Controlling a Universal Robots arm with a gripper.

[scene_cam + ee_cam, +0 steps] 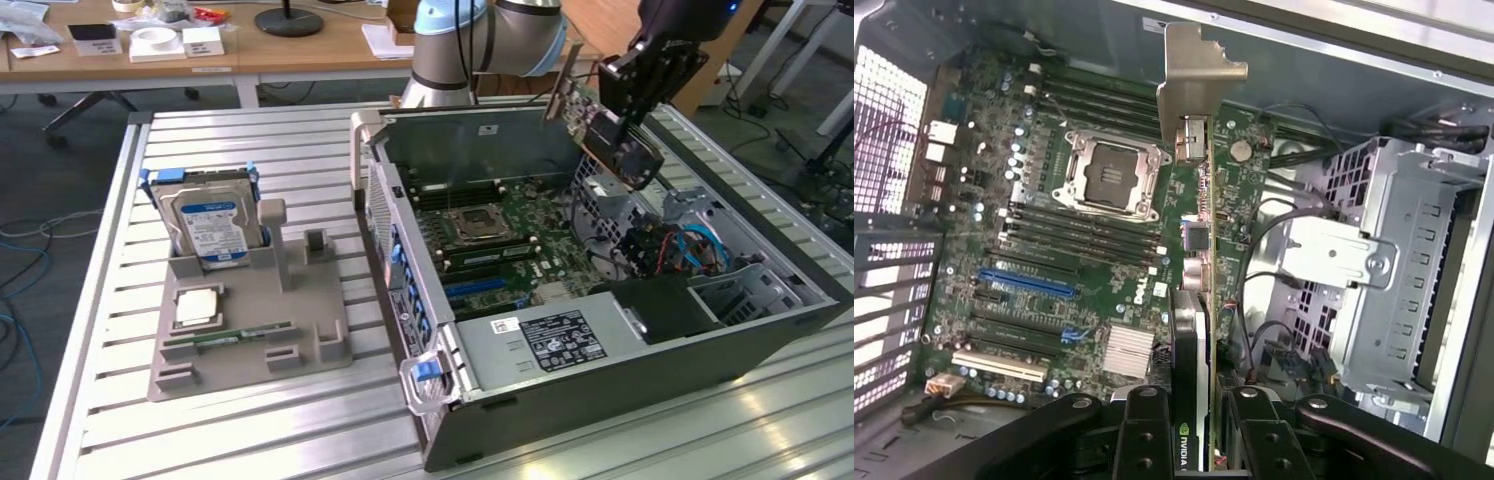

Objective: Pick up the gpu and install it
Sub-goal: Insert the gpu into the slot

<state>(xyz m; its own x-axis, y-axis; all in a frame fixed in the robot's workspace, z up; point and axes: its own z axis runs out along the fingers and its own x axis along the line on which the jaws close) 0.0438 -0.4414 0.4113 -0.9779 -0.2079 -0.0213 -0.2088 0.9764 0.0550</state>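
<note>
Gripper (625, 118): clamps thin dark rectangular gpu card (627, 150) edgewise, silver metal bracket (1199, 70) leading, above open grey computer case (601, 385); presents card edge-on to green motherboard (1054, 235) for slot alignment.

A slatted metal surface (254, 160) is seen in front, and bright reflections are carried on its slats. Behind it a wooden desk (320, 55) with papers (387, 40) is placed. Loose cables (27, 232) are spread on the grey floor (60, 170) at the exterior view's left.
</note>
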